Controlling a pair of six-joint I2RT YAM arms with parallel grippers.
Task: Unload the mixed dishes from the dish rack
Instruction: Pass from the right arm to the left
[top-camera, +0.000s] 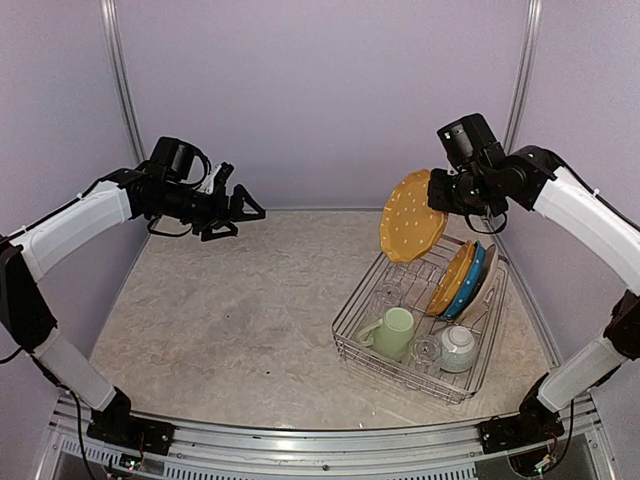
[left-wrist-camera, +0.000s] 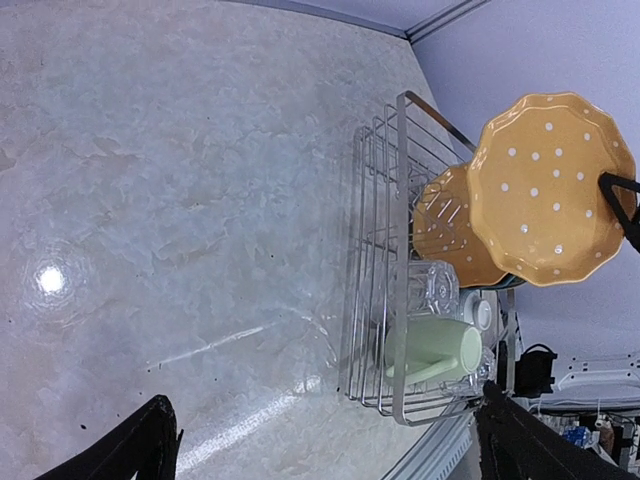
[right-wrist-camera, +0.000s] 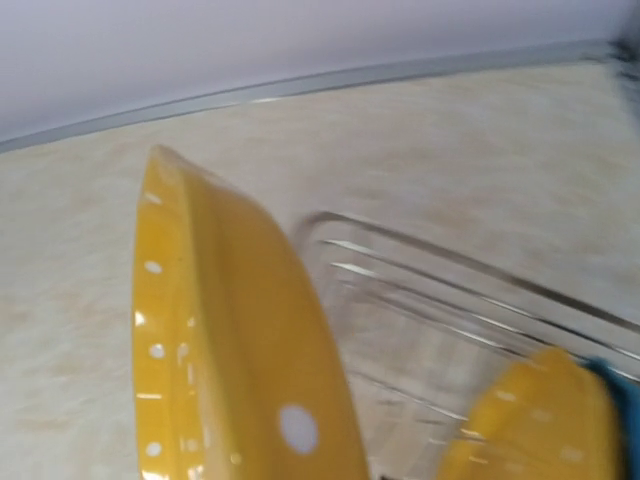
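The step in hand is the removal of one plate. The right gripper (top-camera: 437, 196) has its jaws clamped on the rim of a yellow dotted plate (top-camera: 411, 215), which hangs nearly on edge in the air above the far left corner of the dish rack (top-camera: 353, 297), clear of the wires. A second yellow plate (top-camera: 452, 278), a blue plate (top-camera: 471, 285) and a cream plate (top-camera: 488, 278) stand in the dividers. The pale green mug (top-camera: 395, 332), the clear glass (top-camera: 428, 350) and the small bowl (top-camera: 458, 347) sit at the near end. The left gripper (top-camera: 245, 220) hovers over the left of the tabletop (top-camera: 230, 320), well apart from the rack, jaws spread wide and holding nothing. The next move probably calls for carrying the plate leftward to the open left gripper, which takes hold of it before the right lets go.
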